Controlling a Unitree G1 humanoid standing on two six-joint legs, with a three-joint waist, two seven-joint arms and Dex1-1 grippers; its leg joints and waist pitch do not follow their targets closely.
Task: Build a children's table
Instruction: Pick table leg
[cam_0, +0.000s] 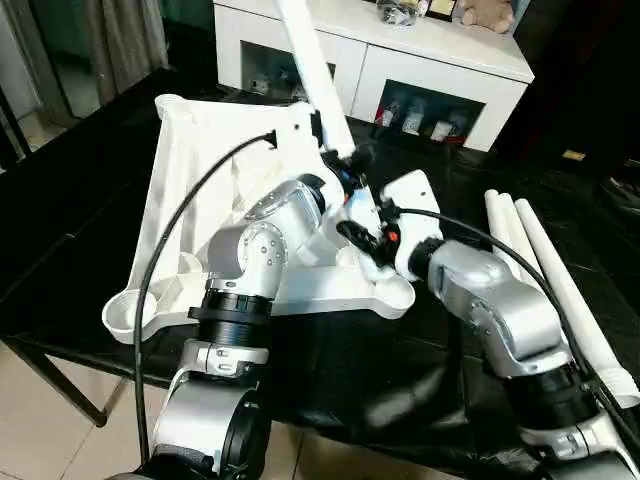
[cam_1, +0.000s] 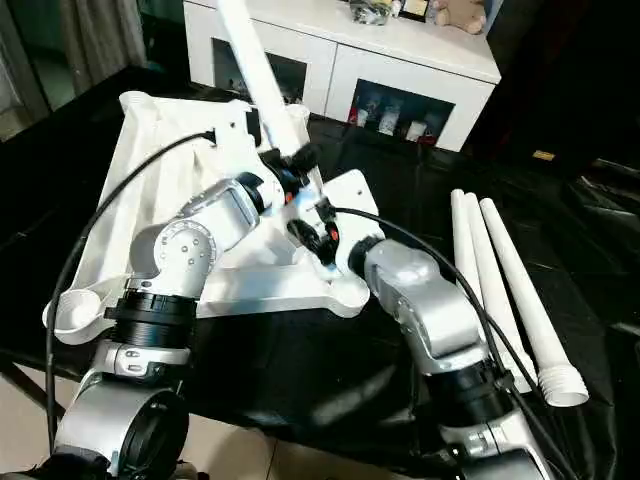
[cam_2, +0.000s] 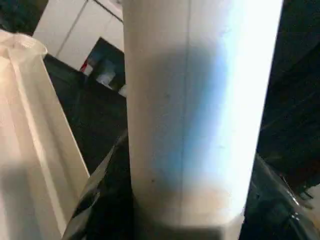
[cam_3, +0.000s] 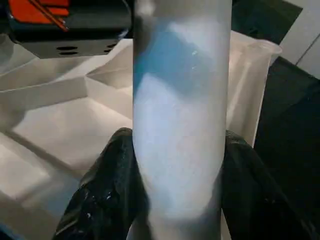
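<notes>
The white tabletop (cam_0: 195, 165) lies upside down on the black table, its ribbed underside and round corner sockets facing up. One white table leg (cam_0: 312, 62) stands tilted over the tabletop's right part, its top leaning away from me. My left gripper (cam_0: 348, 162) is shut on the leg. My right gripper (cam_0: 366, 238) is shut on the same leg lower down. The left wrist view has the leg (cam_2: 195, 100) close up between black fingers (cam_2: 107, 200). The right wrist view has the leg (cam_3: 180, 125) between black fingers (cam_3: 107, 190), with the tabletop's ribs (cam_3: 60, 120) behind.
Three more white legs (cam_0: 560, 280) lie side by side on the black table at the right. A white cabinet (cam_0: 400, 50) stands behind the table, with a soft toy (cam_0: 485, 12) on top. The table's front edge and the tiled floor (cam_0: 40, 420) are at lower left.
</notes>
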